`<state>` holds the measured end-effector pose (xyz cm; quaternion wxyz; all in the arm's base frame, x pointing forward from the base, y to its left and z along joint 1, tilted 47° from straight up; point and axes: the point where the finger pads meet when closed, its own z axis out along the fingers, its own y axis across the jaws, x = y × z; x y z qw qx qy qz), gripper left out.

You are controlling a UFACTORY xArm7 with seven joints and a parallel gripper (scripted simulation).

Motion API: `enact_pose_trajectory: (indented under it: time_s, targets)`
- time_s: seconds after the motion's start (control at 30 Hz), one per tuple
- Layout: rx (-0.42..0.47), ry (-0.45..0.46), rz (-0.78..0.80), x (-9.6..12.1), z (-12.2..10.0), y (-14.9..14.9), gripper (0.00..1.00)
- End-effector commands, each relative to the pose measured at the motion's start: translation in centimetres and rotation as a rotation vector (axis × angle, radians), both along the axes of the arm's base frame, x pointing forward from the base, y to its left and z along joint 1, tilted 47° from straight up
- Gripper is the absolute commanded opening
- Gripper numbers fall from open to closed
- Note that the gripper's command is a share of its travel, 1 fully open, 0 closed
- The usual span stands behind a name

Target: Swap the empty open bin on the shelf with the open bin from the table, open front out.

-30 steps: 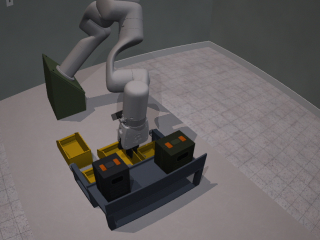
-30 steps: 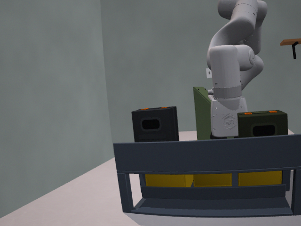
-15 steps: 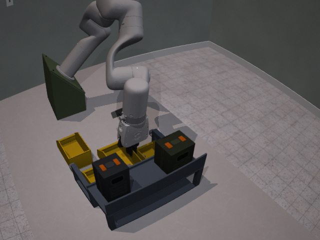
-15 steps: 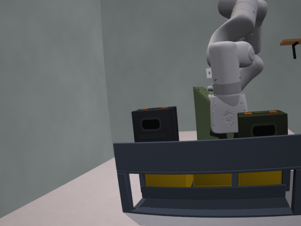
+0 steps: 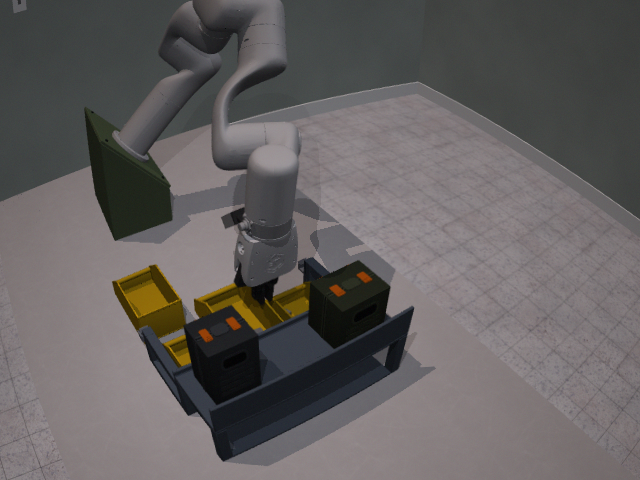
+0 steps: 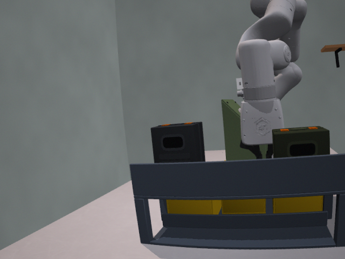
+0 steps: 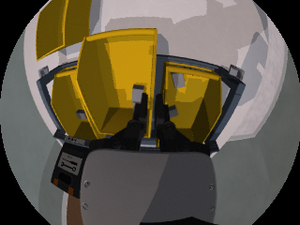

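Narrowly parted and gripping nothing, the claw (image 5: pixel 263 299) (image 6: pixel 264 156) (image 7: pixel 151 101) hovers about a side wall of the middle yellow bin (image 5: pixel 222 294) (image 6: pixel 243 206) (image 7: pixel 117 52), a grey part (image 7: pixel 138 94) inside it, at the blue-grey shelf (image 5: pixel 315 365) (image 6: pixel 236 178) (image 7: pixel 235 96). That bin juts beyond its neighbours, front seemingly raised, perhaps caught on the lip; it probably needs lowering or pushing in before it counts as level. The seemingly empty bin (image 5: pixel 162 317) (image 7: pixel 49 35) stands apart on the table top (image 5: pixel 361 439) (image 6: pixel 83 223), evidently set aside to free its place. A black case (image 5: pixel 222 374) (image 6: pixel 192 144) (image 7: pixel 70 161) and a dark green case (image 5: pixel 336 315) (image 6: pixel 281 144) stand on the upper board, leaving a gap between them and hemming in the approach from above. Pale, speckled tiles (image 5: pixel 491 206) stretch beyond the table toward grey-green walls (image 5: pixel 516 51) (image 6: pixel 69 69); a wooden wall shelf (image 6: pixel 334 47) hangs at right.

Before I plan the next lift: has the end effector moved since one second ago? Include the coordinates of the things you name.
Yes, the end effector (image 5: pixel 264 301) (image 6: pixel 264 157) (image 7: pixel 151 101) rose against the green case (image 5: pixel 325 315) (image 6: pixel 281 144).
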<state>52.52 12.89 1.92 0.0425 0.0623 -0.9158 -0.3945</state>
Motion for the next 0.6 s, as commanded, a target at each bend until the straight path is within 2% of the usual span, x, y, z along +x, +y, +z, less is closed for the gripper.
enact_pose_trajectory:
  time_s: [0.0, 0.57]
  targets:
    - [-0.002, -0.003, -0.004, 0.2, 0.7, -0.9, 0.1]
    - [-0.002, -0.003, -0.004, 0.2, 2.6, -2.9, 0.1]
